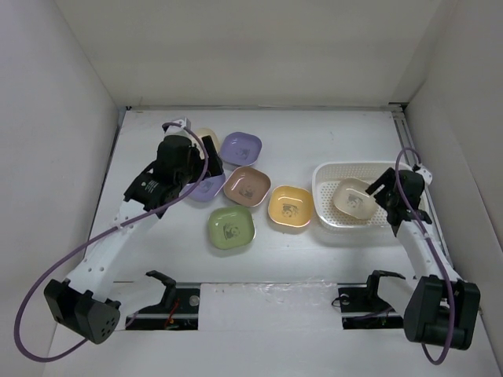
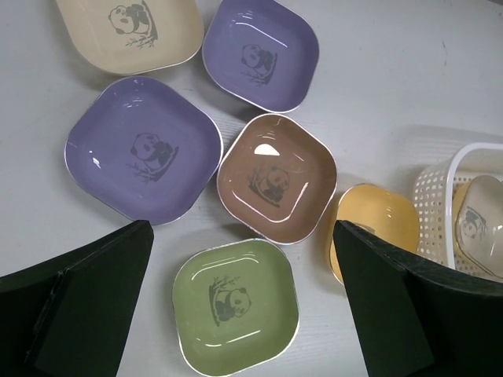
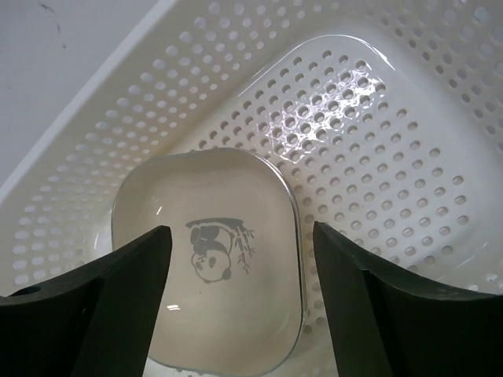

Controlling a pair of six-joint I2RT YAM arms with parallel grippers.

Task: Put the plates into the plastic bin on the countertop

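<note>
Right end effector [image 3: 240, 236] released, we see it over the cream plate [image 3: 212, 275] in the plastic bin [image 3: 377, 157], 3 o'clock on the table [image 1: 314, 259] | left end effector [image 2: 240, 228] released at 10 o'clock, over loose plates [image 2: 141, 149]

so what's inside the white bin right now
One cream plate with a panda print lies in the bin. The open right gripper hovers over it; its left finger hides one of the plate's near corners.

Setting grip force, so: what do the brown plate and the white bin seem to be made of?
The brown plate looks like glossy hard plastic, perhaps melamine: sharp light glints, thin pale rim. The bin looks like shiny moulded white plastic: even rows of holes, rounded corners, bright sheen.
</note>
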